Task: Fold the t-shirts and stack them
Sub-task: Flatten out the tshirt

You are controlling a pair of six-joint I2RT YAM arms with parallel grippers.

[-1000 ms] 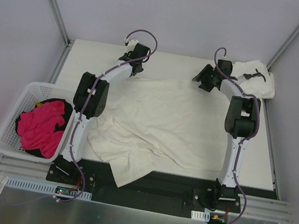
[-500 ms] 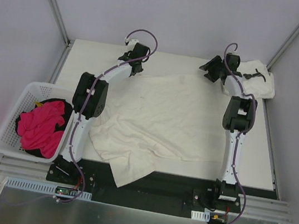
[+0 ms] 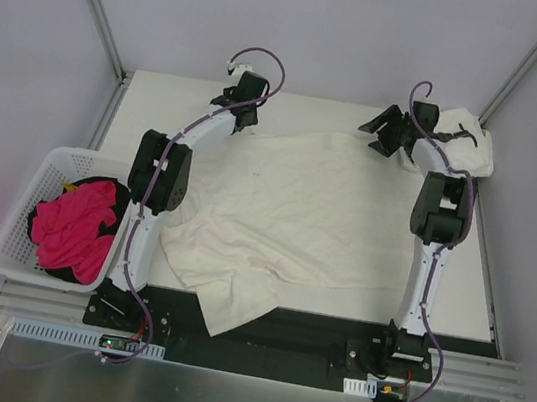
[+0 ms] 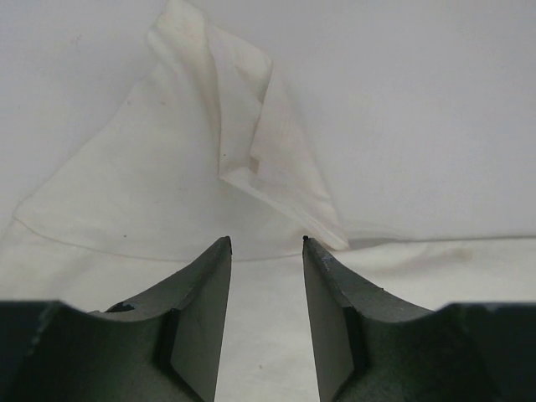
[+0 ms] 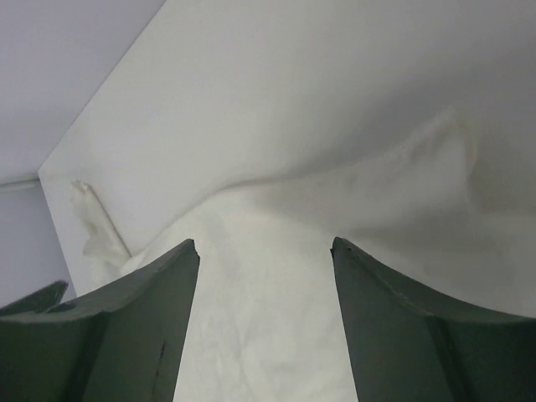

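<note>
Across the middle of the tabletop point(image 3: 482, 294) I see the cream-white t-shirt point(image 3: 297, 215) lying spread out, with its near corner reaching over the front edge. Above its far edge, my left end effector point(image 4: 267, 243) and right end effector point(image 5: 265, 244) both have the fingers spread, with nothing pinched. The printed t-shirt point(image 3: 465, 139) lies folded in the far right corner.

My left arm point(image 3: 137, 240) and right arm point(image 3: 423, 280) are white links with chunky black joint housings; a purple cable point(image 3: 258, 53) loops along each. My left gripper point(image 4: 266, 241) ends in dark, matte wedge fingers point(image 4: 197, 327).
</note>
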